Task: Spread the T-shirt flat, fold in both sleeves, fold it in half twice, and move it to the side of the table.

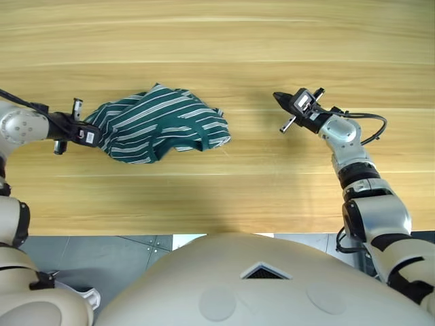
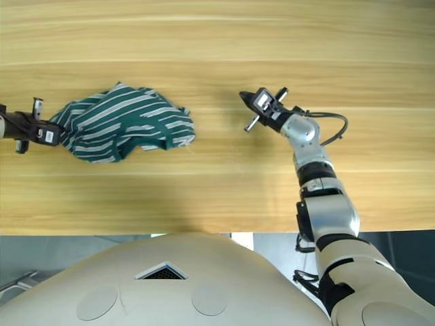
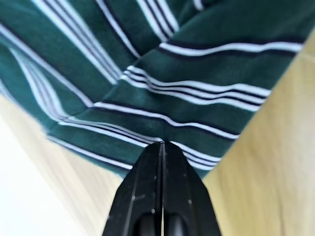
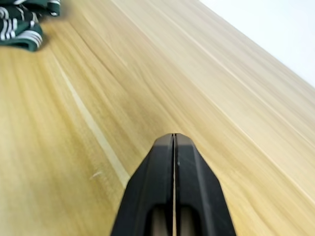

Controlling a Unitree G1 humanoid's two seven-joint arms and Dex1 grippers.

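A dark green T-shirt (image 1: 158,125) with white stripes lies crumpled in a heap on the left half of the wooden table (image 1: 224,41). My left gripper (image 1: 97,136) is at the heap's left edge. Its fingers (image 3: 147,187) are pressed together right at the striped hem (image 3: 98,153), pinching the cloth there. My right gripper (image 1: 279,97) is over bare wood well to the right of the T-shirt, pointing toward it, shut with nothing in it. In the right wrist view a corner of the T-shirt (image 4: 19,24) lies far ahead of the shut right fingers (image 4: 157,196).
The table's near edge (image 1: 204,233) runs across just in front of me, with grey floor (image 1: 102,258) below it. Bare wood stretches behind the T-shirt and between it and the right gripper.
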